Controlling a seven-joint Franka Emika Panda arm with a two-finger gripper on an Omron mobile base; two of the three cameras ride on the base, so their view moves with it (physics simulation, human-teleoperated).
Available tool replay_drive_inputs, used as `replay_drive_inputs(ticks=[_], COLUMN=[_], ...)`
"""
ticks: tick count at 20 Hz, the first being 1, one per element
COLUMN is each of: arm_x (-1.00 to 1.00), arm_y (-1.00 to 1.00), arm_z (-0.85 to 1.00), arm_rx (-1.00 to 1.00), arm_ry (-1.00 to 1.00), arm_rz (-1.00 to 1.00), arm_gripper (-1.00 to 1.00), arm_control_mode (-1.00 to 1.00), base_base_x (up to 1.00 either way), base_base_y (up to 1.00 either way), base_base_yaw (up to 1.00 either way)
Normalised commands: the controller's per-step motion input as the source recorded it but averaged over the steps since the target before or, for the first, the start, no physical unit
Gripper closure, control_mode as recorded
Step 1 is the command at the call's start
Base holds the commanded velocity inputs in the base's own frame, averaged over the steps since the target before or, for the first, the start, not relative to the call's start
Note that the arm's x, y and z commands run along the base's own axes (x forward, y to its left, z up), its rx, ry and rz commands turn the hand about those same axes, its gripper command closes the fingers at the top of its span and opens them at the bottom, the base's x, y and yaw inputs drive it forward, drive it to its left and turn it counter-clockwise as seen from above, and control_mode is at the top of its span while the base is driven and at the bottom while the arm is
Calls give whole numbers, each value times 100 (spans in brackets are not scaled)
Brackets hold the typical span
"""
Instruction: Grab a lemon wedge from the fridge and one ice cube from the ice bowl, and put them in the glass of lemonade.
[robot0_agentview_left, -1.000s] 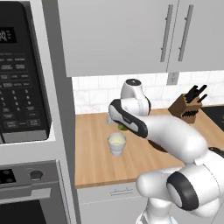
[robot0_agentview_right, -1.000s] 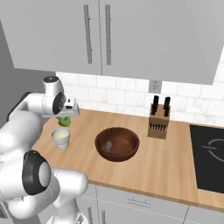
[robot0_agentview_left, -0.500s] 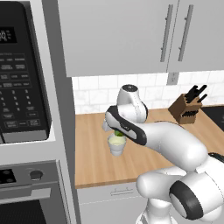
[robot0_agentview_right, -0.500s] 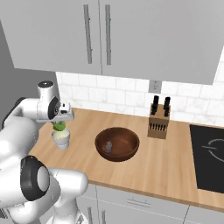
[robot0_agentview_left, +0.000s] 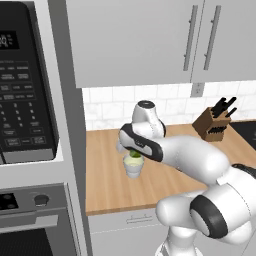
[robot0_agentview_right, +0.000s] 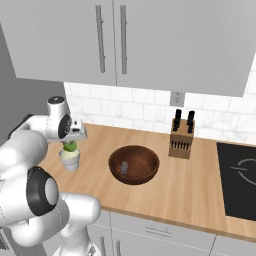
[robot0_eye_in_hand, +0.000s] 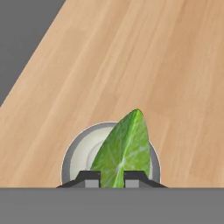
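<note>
So the wooden counter (robot0_agentview_right: 200, 195) is the big stage here, and I'll use the glass of lemonade (robot0_agentview_left: 133, 165) as my reference for everything. The white arm (robot0_agentview_left: 190, 157) reaches across the counter and ends right above the glass, close to the counter's left end beside the tall oven-and-microwave column (robot0_agentview_left: 30, 100).

The ice bowl (robot0_agentview_right: 134, 164) sits on the counter to the right of the glass in the right base view, near but not touching it. There's a small pale lump inside that I'd guess is the ice cube (robot0_agentview_right: 123, 167), though it's too tiny to be sure. The knife block (robot0_agentview_right: 181, 141) is further from the glass, past the bowl, up against the tile wall.

The gripper (robot0_eye_in_hand: 111, 178) is directly over the glass, jaws pinched narrow on the lemon wedge (robot0_eye_in_hand: 124, 151). From the hand camera, the wedge's pointed tip sticks out past the fingertips (robot0_eye_in_hand: 89, 178) and reaches out past the glass rim, with the wedge a bit to the right of the mouth's middle.

My read: this is the drop-off step for the lemon, and the fridge part looks finished. The next move needs the jaws to let go so the wedge falls in. Then it's over to the bowl for one cube, which will need a careful pinch on something small and slippery-looking.
</note>
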Motion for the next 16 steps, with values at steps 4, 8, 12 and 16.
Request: replay_drive_inputs(ticks=[4,8,12,16], arm_x=[2,0,12,22], arm_y=[0,0,0,5], arm_z=[-8,0,0,0], arm_rx=[0,0,0,0], arm_ry=[0,0,-1,0], arm_rz=[1,0,3,2], arm_gripper=[100,100,100,100], arm_control_mode=[-100,-100,-100,-100], base_base_x=[0,0,0,0], base_base_y=[0,0,0,0], base_base_yaw=[0,0,0,0])
